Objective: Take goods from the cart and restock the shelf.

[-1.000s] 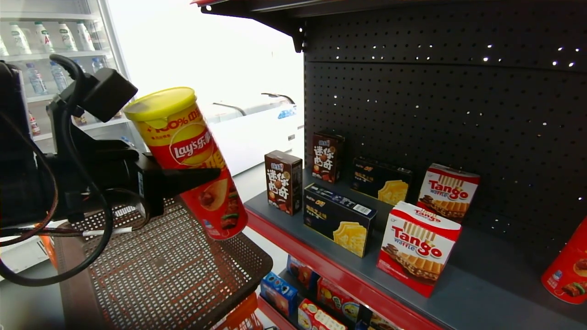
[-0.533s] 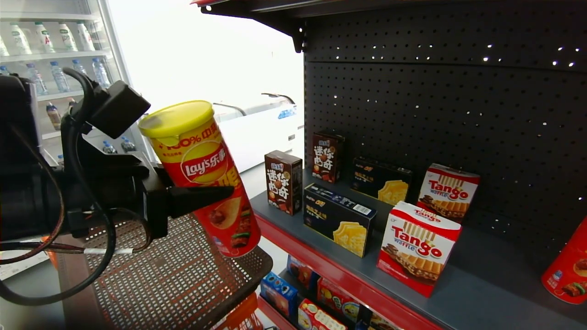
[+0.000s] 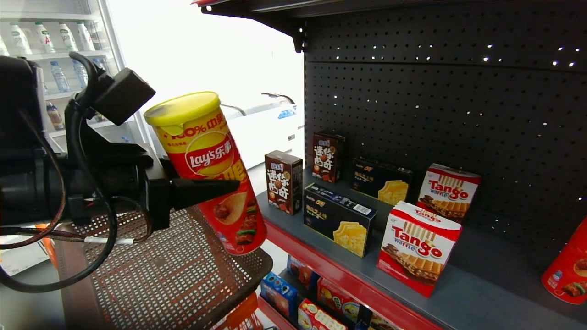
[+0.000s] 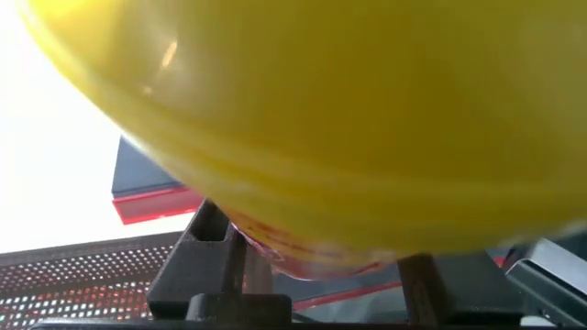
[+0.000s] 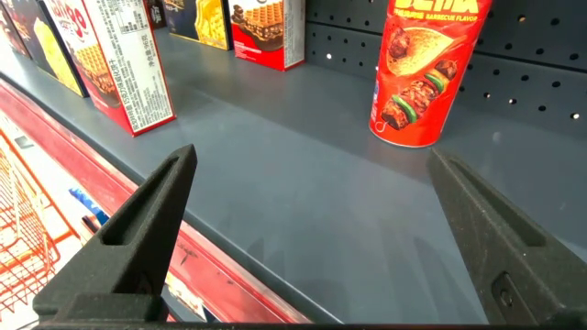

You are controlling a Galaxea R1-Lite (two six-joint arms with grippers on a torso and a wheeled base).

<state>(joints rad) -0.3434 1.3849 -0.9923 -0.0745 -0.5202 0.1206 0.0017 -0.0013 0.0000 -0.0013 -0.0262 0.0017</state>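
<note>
A red chips can (image 3: 208, 169) with a yellow lid hangs tilted above the brown mesh cart basket (image 3: 160, 279), just left of the grey shelf (image 3: 463, 293). My left gripper (image 3: 214, 184) is shut on its middle, one black finger (image 3: 202, 188) lying across the front. In the left wrist view the yellow lid (image 4: 348, 110) sits close above the two fingers (image 4: 209, 266). My right gripper (image 5: 316, 229) hovers open over bare shelf board (image 5: 275, 174), with a second red chips can (image 5: 426, 73) standing beyond it; that can also stands at the shelf's right end (image 3: 567, 270).
Brown chocolate boxes (image 3: 283, 182), dark blue biscuit boxes (image 3: 338, 219) and red-white wafer boxes (image 3: 418, 247) stand in rows on the shelf. A pegboard back wall (image 3: 435, 105) and an upper shelf (image 3: 257, 8) bound it. More goods (image 3: 298, 293) sit on the lower shelf.
My left arm has carried the chips can to the right, closer to the shelf's left end. The boxes have stayed put.
</note>
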